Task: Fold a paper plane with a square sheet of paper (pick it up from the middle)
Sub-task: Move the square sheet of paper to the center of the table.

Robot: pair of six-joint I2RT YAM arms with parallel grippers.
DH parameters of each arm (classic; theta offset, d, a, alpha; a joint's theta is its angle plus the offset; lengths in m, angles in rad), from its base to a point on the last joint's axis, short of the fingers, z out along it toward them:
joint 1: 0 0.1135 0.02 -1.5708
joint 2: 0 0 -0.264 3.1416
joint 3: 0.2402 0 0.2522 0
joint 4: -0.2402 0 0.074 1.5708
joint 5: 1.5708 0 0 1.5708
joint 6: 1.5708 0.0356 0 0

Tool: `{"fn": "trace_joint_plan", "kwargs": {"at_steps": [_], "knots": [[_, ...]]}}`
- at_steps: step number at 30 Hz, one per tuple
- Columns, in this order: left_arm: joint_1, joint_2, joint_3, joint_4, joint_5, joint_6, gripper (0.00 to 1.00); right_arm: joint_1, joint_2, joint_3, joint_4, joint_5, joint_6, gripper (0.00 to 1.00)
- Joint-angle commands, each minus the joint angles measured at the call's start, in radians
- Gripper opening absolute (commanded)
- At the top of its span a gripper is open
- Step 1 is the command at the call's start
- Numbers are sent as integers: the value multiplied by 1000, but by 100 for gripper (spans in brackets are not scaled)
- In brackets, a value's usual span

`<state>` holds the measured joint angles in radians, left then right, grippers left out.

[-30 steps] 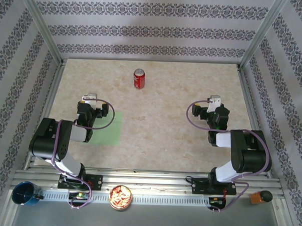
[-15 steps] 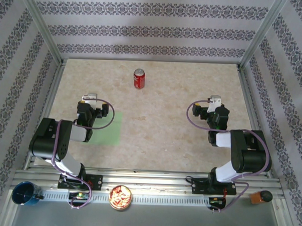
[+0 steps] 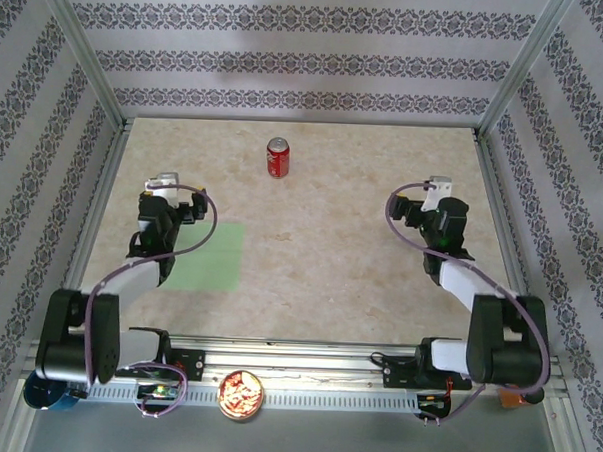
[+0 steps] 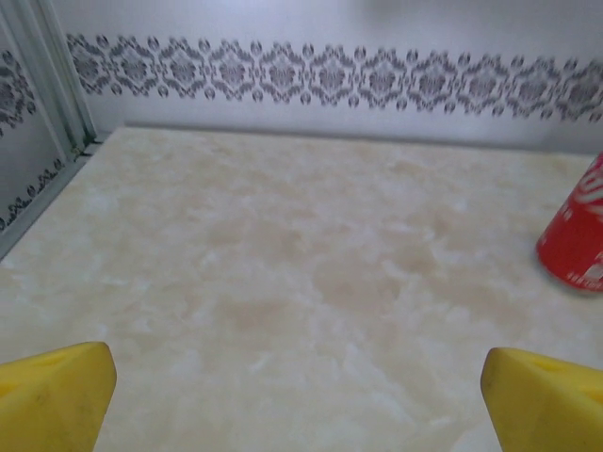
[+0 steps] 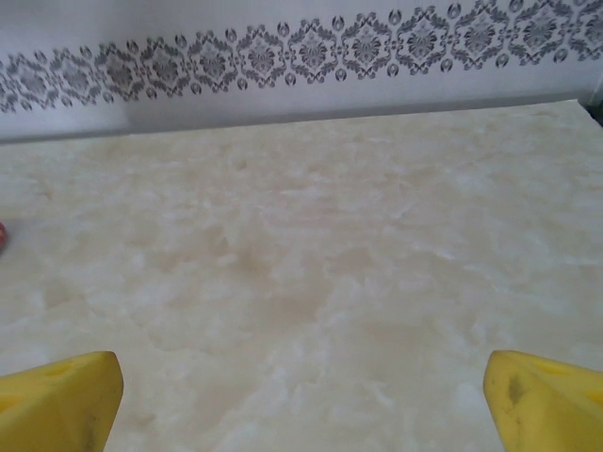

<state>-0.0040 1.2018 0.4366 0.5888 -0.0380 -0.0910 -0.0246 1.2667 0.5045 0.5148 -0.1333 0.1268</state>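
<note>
The square sheet of paper [image 3: 208, 257] is light green and lies flat on the left part of the marble table, its left side hidden under my left arm. My left gripper [image 3: 170, 202] hovers past the sheet's far left corner, pointing toward the back wall. In the left wrist view my left gripper [image 4: 300, 407] is open, its yellow fingertips [image 4: 55, 395] wide apart over bare table. My right gripper [image 3: 435, 200] hangs over the right side of the table. In the right wrist view my right gripper [image 5: 301, 403] is open too, with nothing between its yellow fingertips [image 5: 546, 400].
A red soda can [image 3: 276, 157] stands upright at the back centre and shows as the can [image 4: 577, 240] in the left wrist view. Patterned walls and metal posts enclose the table. A blue cup [image 3: 46, 389], a snack bowl [image 3: 241, 394] and an orange object [image 3: 519, 395] sit on the front rail.
Both arms have lifted, their elbows drawn back toward the front. The left gripper rose, hardly moving sideways or back. The right gripper rose too. Both stayed open.
</note>
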Motion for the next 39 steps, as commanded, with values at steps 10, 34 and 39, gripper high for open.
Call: {"fn": "trace_joint_plan", "kwargs": {"at_steps": [10,34,39], "knots": [[16,-186,195,-803,62,-331,99,-37,-168,164,-588,-258,393,98],[-69,196,290,-1115,334,-388,93,208,-155,121,-772,-305,393,98],[-139,268,302,-1124,303,-390,92,207,-177,117,-789,-241,432,98]]}}
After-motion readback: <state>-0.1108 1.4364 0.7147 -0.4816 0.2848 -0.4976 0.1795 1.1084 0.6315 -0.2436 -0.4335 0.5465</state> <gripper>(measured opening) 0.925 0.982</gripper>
